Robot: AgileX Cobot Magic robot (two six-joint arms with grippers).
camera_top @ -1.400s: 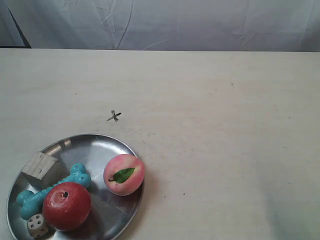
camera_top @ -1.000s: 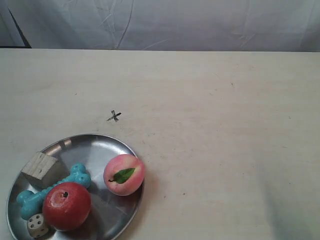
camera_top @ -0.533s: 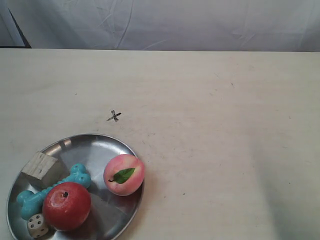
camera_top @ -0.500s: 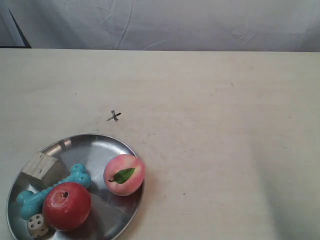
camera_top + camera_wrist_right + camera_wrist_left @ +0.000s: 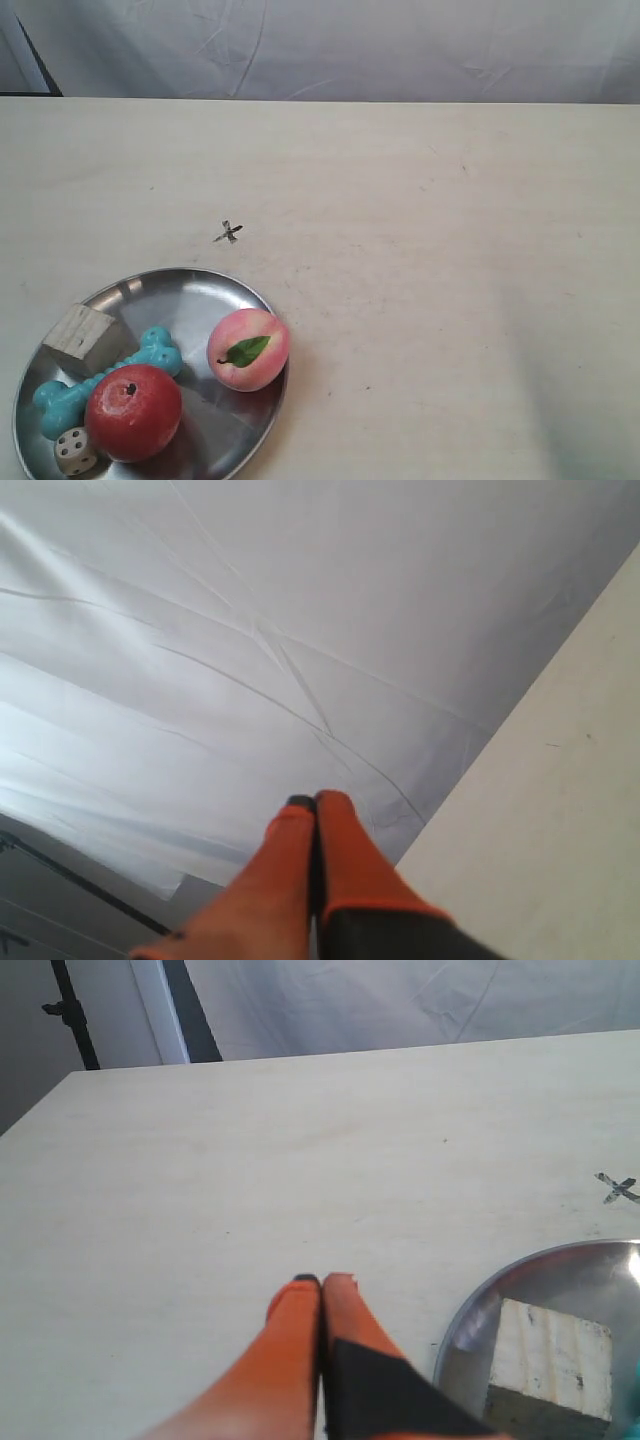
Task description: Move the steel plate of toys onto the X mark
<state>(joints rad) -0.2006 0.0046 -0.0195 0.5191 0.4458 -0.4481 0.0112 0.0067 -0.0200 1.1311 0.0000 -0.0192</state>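
The steel plate lies at the table's near left in the exterior view. It holds a red apple, a pink peach, a turquoise bone, a pale wooden cube and a white die. The X mark is drawn on the table just beyond the plate's far rim, apart from it. No arm shows in the exterior view. My left gripper is shut and empty above bare table beside the plate's rim, near the cube. My right gripper is shut, empty, facing the backdrop.
A white cloth backdrop hangs behind the table's far edge. The X mark also shows in the left wrist view, past the plate. A dark stand is off the table's corner.
A faint shadow at the lower right of the exterior view has shifted slightly. The plate and toys have not moved.
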